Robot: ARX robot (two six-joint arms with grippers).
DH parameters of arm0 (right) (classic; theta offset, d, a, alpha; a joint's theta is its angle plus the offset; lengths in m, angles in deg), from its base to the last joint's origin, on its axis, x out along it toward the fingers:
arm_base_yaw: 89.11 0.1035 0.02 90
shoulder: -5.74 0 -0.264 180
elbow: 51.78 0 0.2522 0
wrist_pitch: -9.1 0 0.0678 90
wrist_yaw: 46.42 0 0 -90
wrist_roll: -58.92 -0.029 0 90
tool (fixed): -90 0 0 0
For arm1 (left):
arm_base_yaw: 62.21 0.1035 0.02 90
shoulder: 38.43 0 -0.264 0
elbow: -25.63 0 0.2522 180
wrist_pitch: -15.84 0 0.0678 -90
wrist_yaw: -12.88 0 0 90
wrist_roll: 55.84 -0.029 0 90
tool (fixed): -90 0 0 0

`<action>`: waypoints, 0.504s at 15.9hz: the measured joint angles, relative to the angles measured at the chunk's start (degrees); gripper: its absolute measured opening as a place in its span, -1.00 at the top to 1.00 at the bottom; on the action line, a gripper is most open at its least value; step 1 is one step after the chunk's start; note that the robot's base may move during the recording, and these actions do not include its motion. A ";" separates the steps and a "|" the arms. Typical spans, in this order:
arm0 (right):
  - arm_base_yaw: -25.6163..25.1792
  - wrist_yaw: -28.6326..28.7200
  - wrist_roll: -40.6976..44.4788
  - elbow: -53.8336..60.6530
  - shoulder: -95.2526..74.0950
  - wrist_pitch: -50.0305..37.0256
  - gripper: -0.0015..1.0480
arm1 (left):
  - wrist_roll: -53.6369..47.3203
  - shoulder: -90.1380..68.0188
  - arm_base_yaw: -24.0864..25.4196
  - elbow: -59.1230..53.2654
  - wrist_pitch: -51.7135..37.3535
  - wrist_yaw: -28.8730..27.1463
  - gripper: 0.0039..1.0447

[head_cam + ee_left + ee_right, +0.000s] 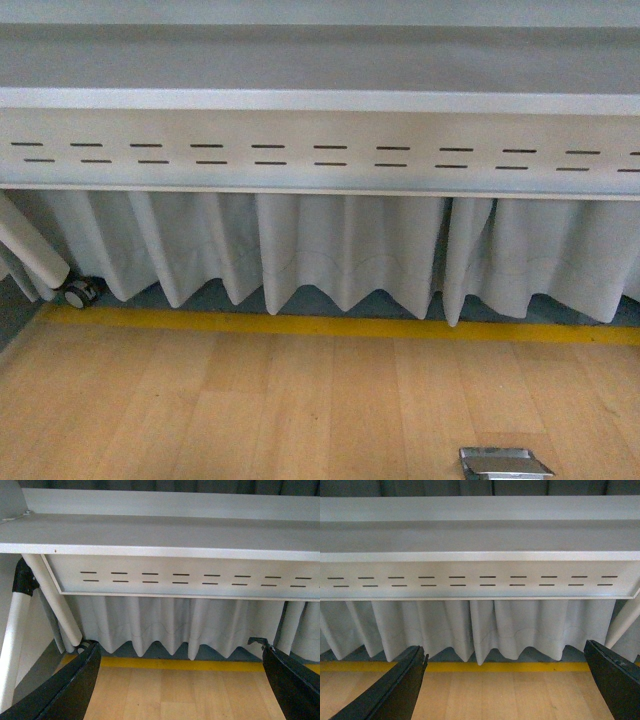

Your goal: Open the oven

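The oven is out of view in all three views. My left gripper (pixel 180 680) is open, its two black fingers (pixel 65 690) spread wide over the wooden tabletop (pixel 180 695), with nothing between them. My right gripper (pixel 505 685) is open too, its black fingers (pixel 390 692) wide apart above the same wooden surface (pixel 505 695), holding nothing. Neither arm shows in the front view.
A wooden tabletop (pixel 250 410) with a yellow strip (pixel 330 326) at its far edge. Beyond it stands a grey table with a slotted panel (pixel 320 150), a white pleated skirt (pixel 340 250), a white leg and a caster (pixel 80 293). A small metal piece (pixel 503 464) lies at the near right.
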 joint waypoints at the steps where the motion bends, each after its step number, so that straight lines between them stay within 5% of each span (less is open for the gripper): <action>1: 0.00 0.00 0.00 0.00 0.00 0.00 -0.87 | 0.00 0.00 0.00 0.00 0.00 0.00 -0.88; 8: 0.00 0.00 0.00 0.00 0.00 0.00 -0.87 | 0.00 0.00 0.00 0.00 0.00 0.00 -0.88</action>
